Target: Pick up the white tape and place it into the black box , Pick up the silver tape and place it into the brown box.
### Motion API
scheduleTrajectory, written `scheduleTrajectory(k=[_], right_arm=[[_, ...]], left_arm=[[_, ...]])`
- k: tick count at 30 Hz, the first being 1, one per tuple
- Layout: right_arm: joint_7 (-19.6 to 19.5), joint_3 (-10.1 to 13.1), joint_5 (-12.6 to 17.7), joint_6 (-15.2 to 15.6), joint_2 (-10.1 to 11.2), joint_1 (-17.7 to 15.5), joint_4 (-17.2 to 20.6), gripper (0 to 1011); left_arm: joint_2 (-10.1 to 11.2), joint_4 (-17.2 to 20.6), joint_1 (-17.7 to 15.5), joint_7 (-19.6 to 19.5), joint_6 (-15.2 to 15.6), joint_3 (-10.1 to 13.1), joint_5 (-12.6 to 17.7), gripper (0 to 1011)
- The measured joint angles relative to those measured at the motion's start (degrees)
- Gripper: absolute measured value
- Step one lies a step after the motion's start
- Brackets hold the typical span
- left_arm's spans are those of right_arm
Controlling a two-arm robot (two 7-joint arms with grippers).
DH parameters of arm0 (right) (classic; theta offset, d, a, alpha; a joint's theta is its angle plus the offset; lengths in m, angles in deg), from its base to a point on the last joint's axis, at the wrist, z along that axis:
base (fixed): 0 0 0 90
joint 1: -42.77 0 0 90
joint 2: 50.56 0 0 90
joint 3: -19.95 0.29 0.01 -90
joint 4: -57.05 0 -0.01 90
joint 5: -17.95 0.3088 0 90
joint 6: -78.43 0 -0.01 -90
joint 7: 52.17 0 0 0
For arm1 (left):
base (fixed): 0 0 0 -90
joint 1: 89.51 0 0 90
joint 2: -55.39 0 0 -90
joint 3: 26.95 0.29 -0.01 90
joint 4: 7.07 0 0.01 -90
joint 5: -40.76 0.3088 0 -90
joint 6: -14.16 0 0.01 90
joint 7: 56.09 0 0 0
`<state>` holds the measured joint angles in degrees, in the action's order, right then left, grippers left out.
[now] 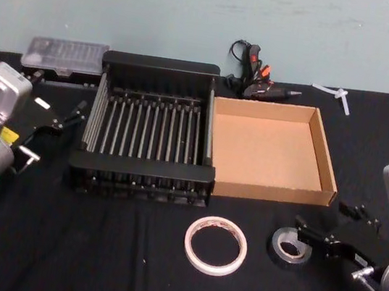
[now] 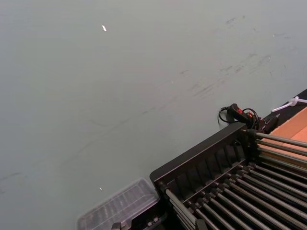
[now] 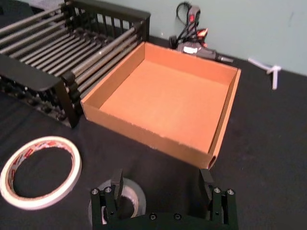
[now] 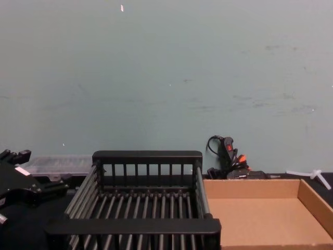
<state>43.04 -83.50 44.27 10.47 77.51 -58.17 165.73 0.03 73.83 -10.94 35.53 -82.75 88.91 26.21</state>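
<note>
Black tablecloth (image 1: 125, 267) under scuffed pale green wall (image 4: 166, 78)

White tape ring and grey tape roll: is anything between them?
No; the head view shows bare black tablecloth between white tape ring and grey tape roll.

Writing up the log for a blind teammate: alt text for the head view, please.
The right pincer, open, sits at the silver tape on a black table, with the white tape lying flat just to its left. Behind them stand an empty black box and an empty brown box side by side; the left pincer waits left of the black box.
</note>
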Motion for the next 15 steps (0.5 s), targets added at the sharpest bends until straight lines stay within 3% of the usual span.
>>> scheduleTrajectory(k=[15], right_arm=[[1.47,0.07,-0.98,5.12,-1.08,-0.08,-0.41,1002]], left_arm=[[0.0,0.0,0.0,0.0,0.0,0.0,0.0,1001]])
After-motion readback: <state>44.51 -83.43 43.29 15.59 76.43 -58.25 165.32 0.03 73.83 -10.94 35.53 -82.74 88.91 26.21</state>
